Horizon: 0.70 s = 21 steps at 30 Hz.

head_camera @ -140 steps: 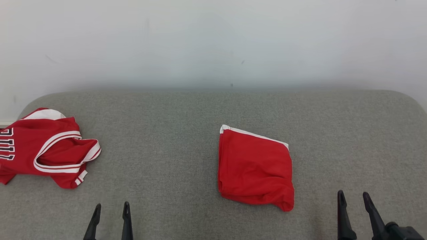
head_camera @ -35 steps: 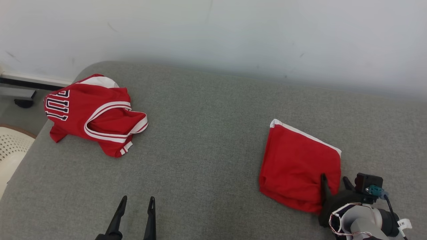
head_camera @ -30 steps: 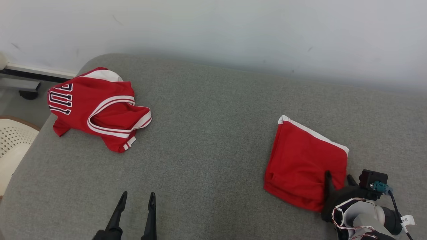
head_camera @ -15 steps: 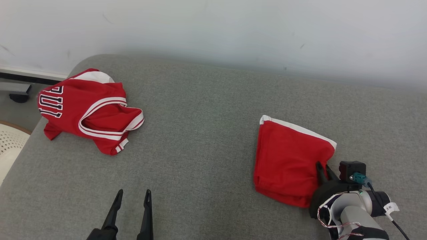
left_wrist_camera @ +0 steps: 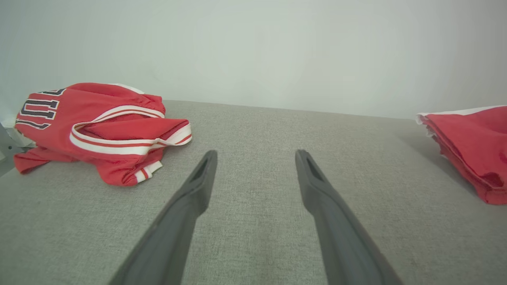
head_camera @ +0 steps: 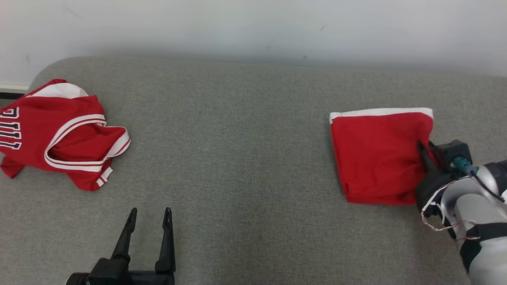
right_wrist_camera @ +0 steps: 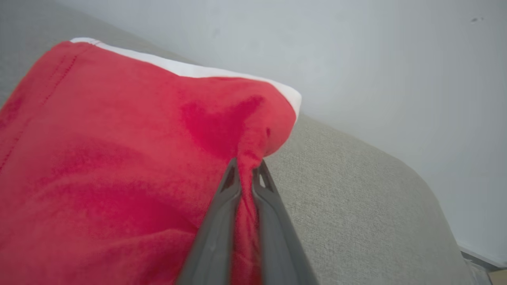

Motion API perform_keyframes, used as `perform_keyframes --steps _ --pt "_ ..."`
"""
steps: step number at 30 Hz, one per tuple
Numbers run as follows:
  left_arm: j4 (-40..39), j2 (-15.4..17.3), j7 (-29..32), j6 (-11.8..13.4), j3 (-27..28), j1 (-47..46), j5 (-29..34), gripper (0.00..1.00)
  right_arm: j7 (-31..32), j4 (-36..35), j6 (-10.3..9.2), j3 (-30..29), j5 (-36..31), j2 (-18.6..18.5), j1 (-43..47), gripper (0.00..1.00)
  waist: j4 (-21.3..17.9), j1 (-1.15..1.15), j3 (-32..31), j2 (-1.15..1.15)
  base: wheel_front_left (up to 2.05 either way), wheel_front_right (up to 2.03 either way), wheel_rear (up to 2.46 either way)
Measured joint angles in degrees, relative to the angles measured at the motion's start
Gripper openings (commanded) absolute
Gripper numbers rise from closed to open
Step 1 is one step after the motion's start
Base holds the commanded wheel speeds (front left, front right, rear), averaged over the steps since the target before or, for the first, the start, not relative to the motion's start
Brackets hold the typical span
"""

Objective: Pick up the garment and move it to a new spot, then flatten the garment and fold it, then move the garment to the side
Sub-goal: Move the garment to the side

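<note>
The folded red garment [head_camera: 376, 154] with a white band along its far edge lies on the grey cushion [head_camera: 237, 138] at the right. My right gripper [head_camera: 425, 148] is shut on a pinch of cloth at the garment's right edge. In the right wrist view, red fabric [right_wrist_camera: 119, 138] bunches up between the closed fingers of my right gripper [right_wrist_camera: 246, 168]. My left gripper [head_camera: 149, 211] stands open near the front edge with nothing in it. In the left wrist view, the spread fingers of my left gripper [left_wrist_camera: 256, 154] hover over bare cushion, and the folded garment [left_wrist_camera: 471, 134] is at the right edge.
A crumpled red jersey [head_camera: 59, 134] with white trim and dark numbers lies at the cushion's far left, also in the left wrist view [left_wrist_camera: 99, 118]. A pale wall [head_camera: 253, 23] runs behind the cushion. Bare grey fabric lies between the two red pieces.
The right gripper shut on the garment's right edge, then pulled it to the right, away from the jersey, turning its white band square to the wall. The head camera also shifted. Left gripper stays open.
</note>
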Motion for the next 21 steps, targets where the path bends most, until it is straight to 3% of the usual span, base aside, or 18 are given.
perform_keyframes --steps 10,21 --pt "-1.86 -0.01 0.01 -1.0 1.66 -4.41 1.98 1.0 -0.01 4.99 0.0 8.21 1.93 -9.89 -9.9 0.0 -3.26 0.01 6.73 0.0 0.0 0.0 0.0" --pt "-3.71 -0.02 0.01 -2.26 2.79 -6.25 3.56 1.0 1.63 7.76 0.0 12.65 2.78 -16.04 -18.05 0.0 -5.78 0.01 12.17 0.0 0.0 0.0 0.0"
